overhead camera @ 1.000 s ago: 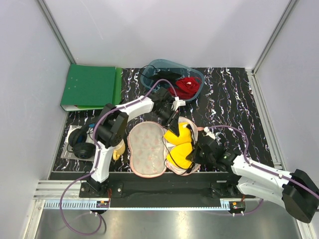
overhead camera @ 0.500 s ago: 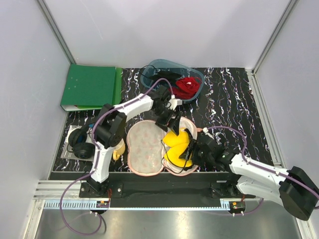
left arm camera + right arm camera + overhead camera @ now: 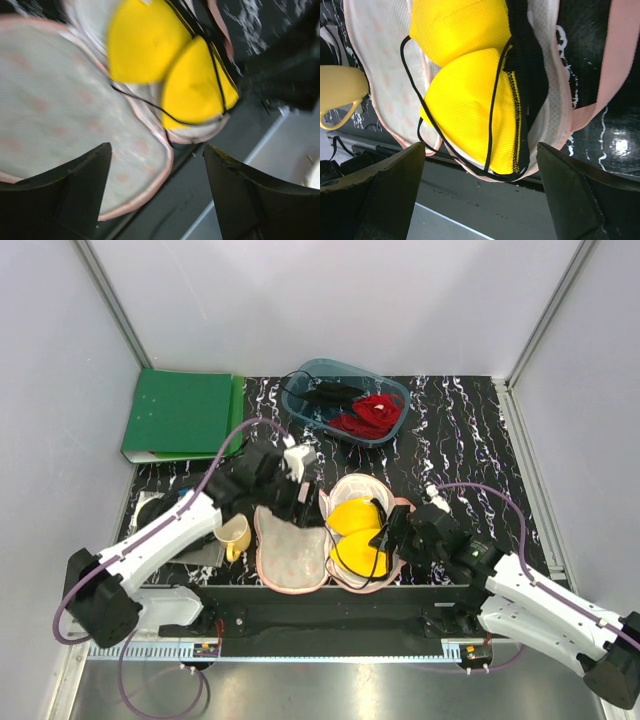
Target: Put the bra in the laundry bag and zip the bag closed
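Note:
The laundry bag lies unzipped, its two round halves spread flat side by side. The yellow bra rests in the right half, cups stacked, black straps looping over the rim. My left gripper hovers open over the far edge of the left half, holding nothing. My right gripper is open just right of the bra, also holding nothing. In the left wrist view the left gripper frames the bag and the bra. The right wrist view shows the right gripper wide apart below the bra and the bag's lining.
A blue-grey tub at the back holds a red garment and a black garment. A green binder lies at the back left. A yellow mug stands just left of the bag. The table's front edge runs close below the bag.
Both grippers have opened; the bra still lies in the bag's right half. The left gripper has moved left and nearer; the right one drew back slightly.

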